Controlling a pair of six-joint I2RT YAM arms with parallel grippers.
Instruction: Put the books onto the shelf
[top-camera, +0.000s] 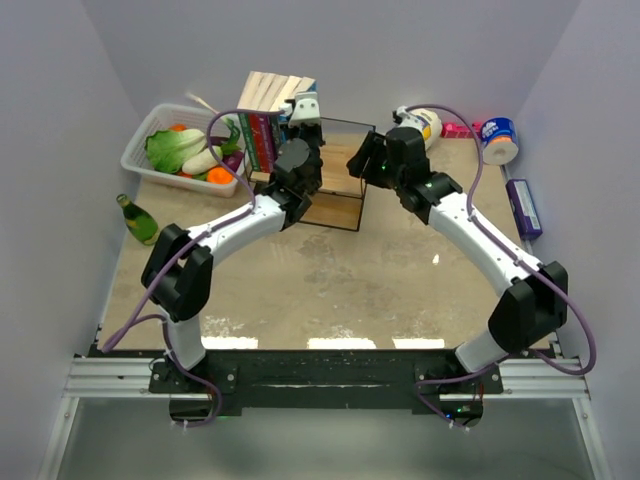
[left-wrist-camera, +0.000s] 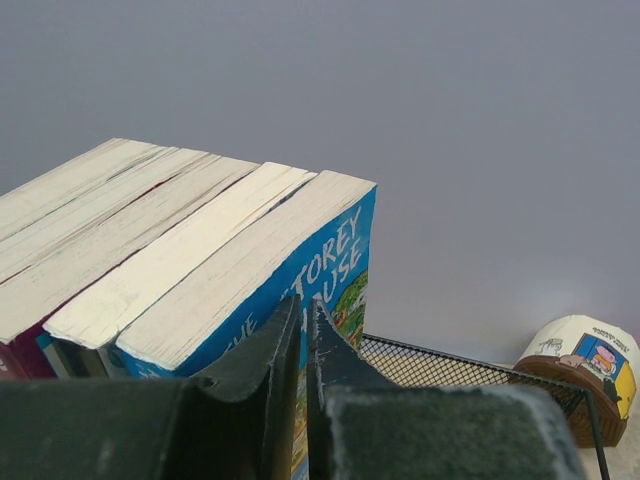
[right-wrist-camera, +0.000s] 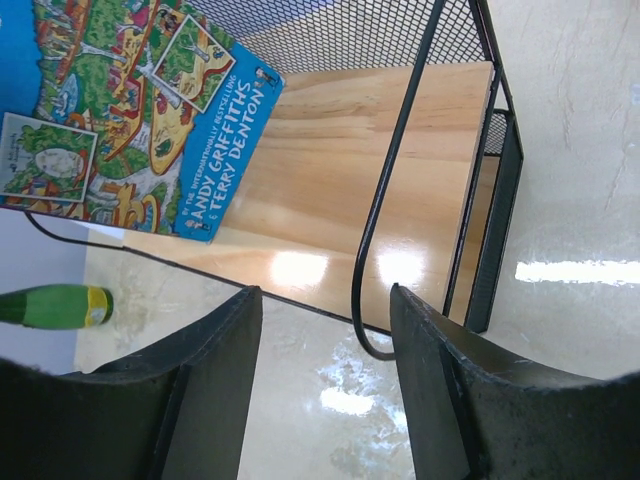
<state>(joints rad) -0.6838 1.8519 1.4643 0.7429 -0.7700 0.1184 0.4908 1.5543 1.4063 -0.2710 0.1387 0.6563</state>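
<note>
Several books stand in a leaning row at the shelf's left end, cream page edges up. The outermost is the blue cartoon book, whose cover also shows in the right wrist view. The shelf is a black wire frame with a light wooden board and mesh. My left gripper sits against the blue book's cover, fingers a thin slit apart with nothing between them. My right gripper is open at the shelf's right side, a black frame wire passing between its fingers untouched.
A white basket of vegetables stands at the back left, with a green bottle in front of it. A picture-printed jar, a blue-and-white roll and a long purple box lie to the right.
</note>
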